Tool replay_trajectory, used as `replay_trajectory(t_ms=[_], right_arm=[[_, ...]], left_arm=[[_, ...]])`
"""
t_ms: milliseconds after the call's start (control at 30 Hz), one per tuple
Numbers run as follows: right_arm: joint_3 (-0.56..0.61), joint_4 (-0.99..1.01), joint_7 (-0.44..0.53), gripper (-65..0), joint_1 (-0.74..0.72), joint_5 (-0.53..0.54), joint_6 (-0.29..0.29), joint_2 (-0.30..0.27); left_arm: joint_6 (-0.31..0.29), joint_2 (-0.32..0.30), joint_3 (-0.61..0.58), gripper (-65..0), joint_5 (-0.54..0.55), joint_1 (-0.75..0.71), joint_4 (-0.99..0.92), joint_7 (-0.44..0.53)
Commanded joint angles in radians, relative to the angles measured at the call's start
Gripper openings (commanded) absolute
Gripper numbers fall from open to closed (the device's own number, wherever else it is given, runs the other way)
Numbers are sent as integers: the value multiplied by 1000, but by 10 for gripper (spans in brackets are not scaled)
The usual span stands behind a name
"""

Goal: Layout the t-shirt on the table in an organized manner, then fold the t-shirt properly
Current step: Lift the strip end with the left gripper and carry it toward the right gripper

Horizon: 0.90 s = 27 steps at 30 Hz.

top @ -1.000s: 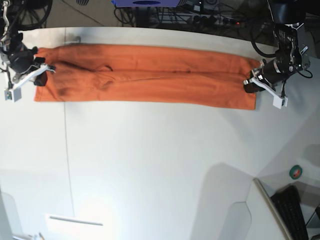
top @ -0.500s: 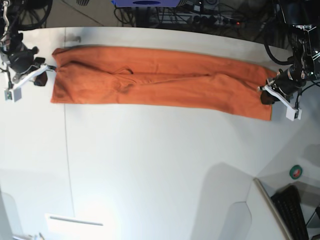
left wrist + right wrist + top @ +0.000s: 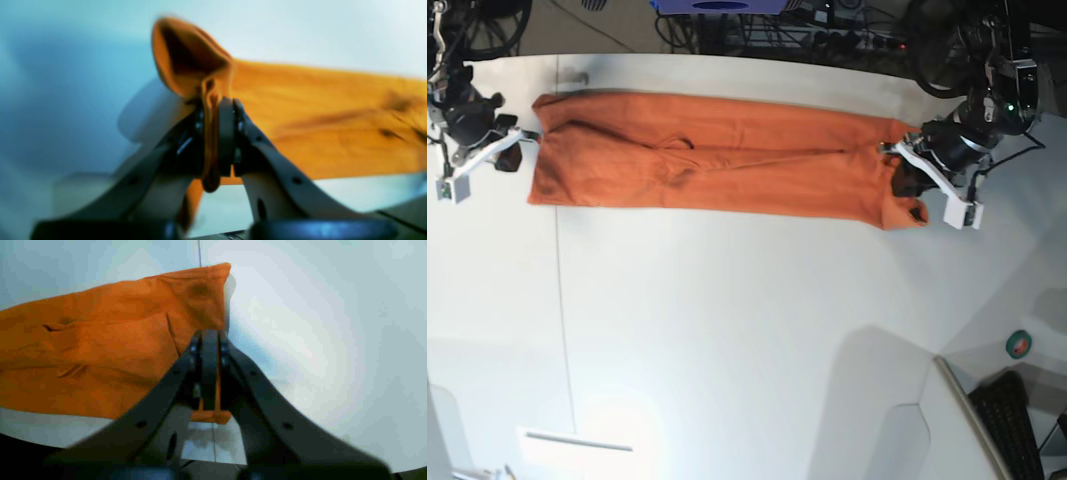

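The orange t-shirt [image 3: 727,155] lies as a long folded strip across the far part of the white table [image 3: 747,330]. In the base view my left gripper [image 3: 910,188] is at the strip's right end, where the cloth bunches and curls. The left wrist view shows this gripper [image 3: 213,143] shut on a pinched fold of the t-shirt [image 3: 317,110]. My right gripper [image 3: 519,148] sits at the strip's left end. In the right wrist view it [image 3: 210,373] is shut on the t-shirt's [image 3: 100,340] edge, with orange showing between the fingers.
A thin dark seam [image 3: 562,300] runs down the table's left side. A green and red roll [image 3: 1020,344] and a black keyboard [image 3: 1017,420] sit off the table at the lower right. Cables [image 3: 827,25] crowd the floor past the far edge.
My left gripper first pulled the t-shirt's end to the right, then came back left with it, so that end now bunches and the strip is shorter. The right gripper has stayed put.
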<state>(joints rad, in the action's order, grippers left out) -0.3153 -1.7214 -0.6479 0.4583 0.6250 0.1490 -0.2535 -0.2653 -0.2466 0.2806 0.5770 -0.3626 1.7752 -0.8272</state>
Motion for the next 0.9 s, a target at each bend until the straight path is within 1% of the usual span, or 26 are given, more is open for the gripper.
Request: replay_trajectory(t_ms=[0,100,233,333,400,500,600,800,867], right_arm=[[-8,-16,17,-650,-5,8,7,-14],[-8,-16,17,-650,-5,8,7,-14],[-8,-16,17,-650,-5,8,7,-14],[-8,-16,17,-650,-5,8,7,-13],[-8,-16,17,-650,-5,8,7,-13],[-8,-16,17,-650,-5,9,7,-13],[-8,-16,17,-650,-5,9,7,-13],[-8,-16,17,-650,-5,9,7,-13],[-8,-16,17,-650,-5,9,7,-13]], left_arm=[[-9,6,-16,-650,11,1,22,15],[-9,45,-86,-650,-45,6,24,16],[-9,119,-175,-650,-163,30,19,12],[-9,166,-217,-650,-228,37,19,12],[-9,192,-240,-650,-251,55,18,12],[-9,215,-275,-650,-268,69,5,12],[-7,221,-307,-650,-268,86,2,12],[-7,252,-317,-650,-268,110,-67,12],[-7,254,-317,-650,-263,121,-93,12]])
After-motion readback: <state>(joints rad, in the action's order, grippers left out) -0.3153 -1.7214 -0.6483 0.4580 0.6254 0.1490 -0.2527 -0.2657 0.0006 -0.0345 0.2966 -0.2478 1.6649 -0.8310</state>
